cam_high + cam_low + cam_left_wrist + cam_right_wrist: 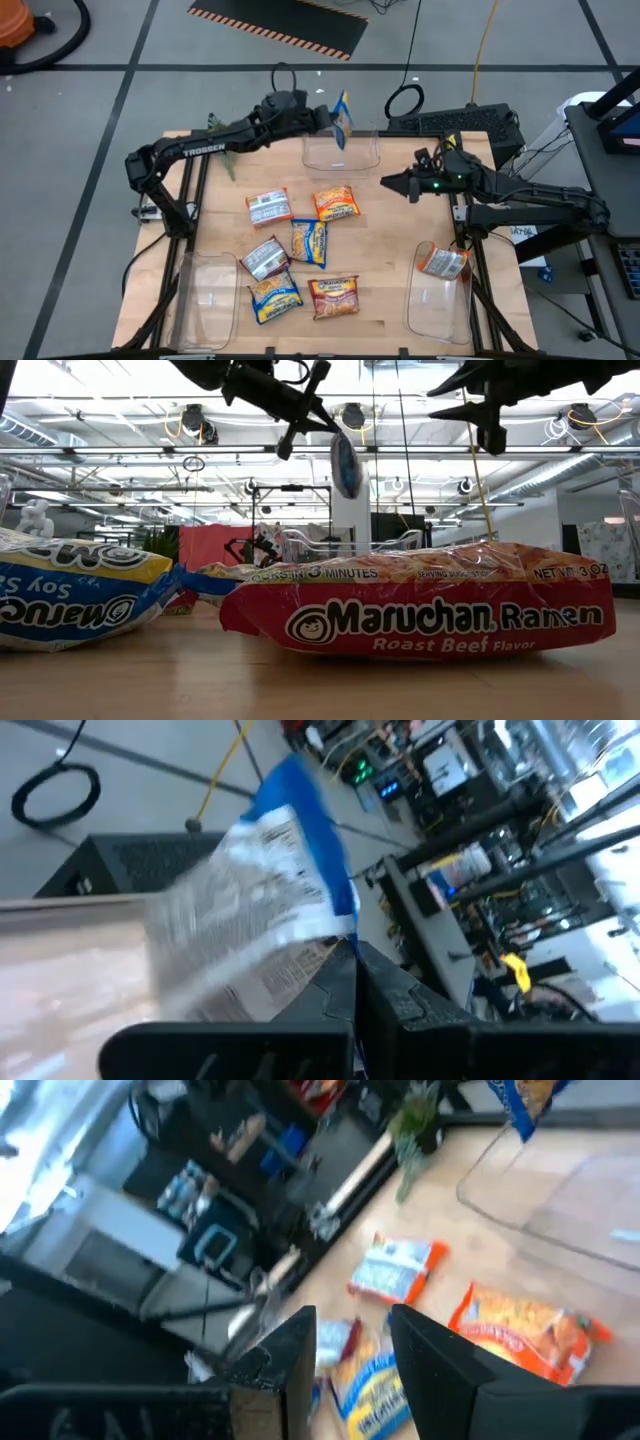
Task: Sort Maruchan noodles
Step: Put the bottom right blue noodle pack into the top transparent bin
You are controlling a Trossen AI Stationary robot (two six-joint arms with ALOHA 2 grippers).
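On the wooden table (400, 215), scattered Maruchan noodles (300, 255).

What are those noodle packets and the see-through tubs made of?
The red packet looks like thin glossy plastic film: it wrinkles and catches glints over its print. The far bin seems to be clear hard plastic, since the wooden tabletop, pale with visible grain, shows through it.

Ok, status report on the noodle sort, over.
Left tool shut on blue-and-yellow plastic noodle packet, above far clear plastic bin. Right tool open, empty. Nothing blocking.
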